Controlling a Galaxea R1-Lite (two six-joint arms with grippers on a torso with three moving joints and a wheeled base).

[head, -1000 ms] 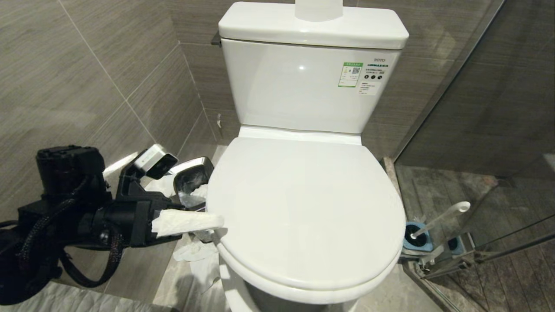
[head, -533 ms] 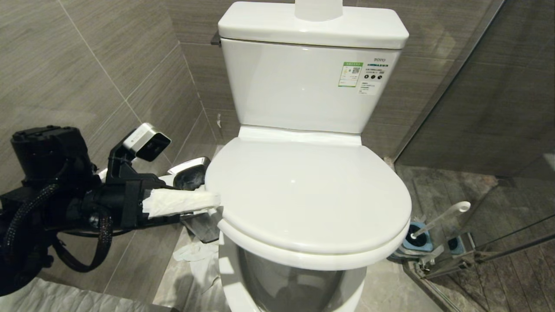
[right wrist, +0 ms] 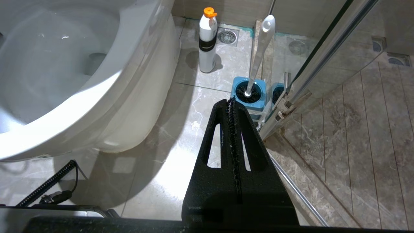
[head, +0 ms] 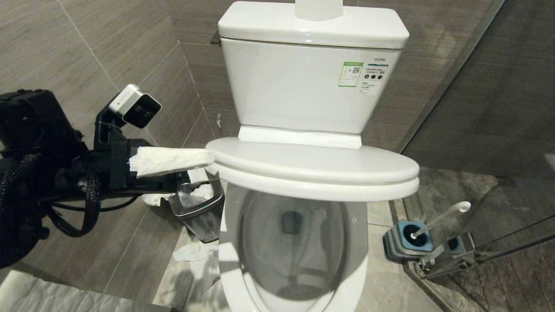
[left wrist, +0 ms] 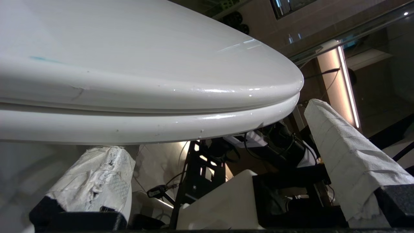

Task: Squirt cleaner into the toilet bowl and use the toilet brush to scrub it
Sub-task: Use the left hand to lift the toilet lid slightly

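The toilet bowl (head: 227,260) lies uncovered, its lid and seat (head: 312,167) raised together at a tilt above it. My left gripper (head: 204,171) is open at the lid's left edge. Its tissue-wrapped fingers (head: 171,160) touch that edge, and nothing is clamped between them. From the left wrist, the lid and seat (left wrist: 145,97) span the view above the left gripper (left wrist: 210,129). The toilet brush (head: 442,219) stands in its blue-topped holder (head: 407,238) on the floor at the right. My right gripper (right wrist: 230,100) is shut and empty, held back short of the toilet brush (right wrist: 258,55). The cleaner is in view from the right wrist.
A steel waste bin (head: 197,208) with tissue stands left of the bowl, with crumpled paper (head: 190,251) on the floor before it. A white bottle with an orange cap (right wrist: 207,38) stands by the bowl's base. A glass shower partition (head: 477,130) closes the right side. The tank (head: 312,82) is behind.
My left gripper has risen, and the lid and seat have swung up with it. The bowl, covered a second ago, now shows. The right arm has not moved.
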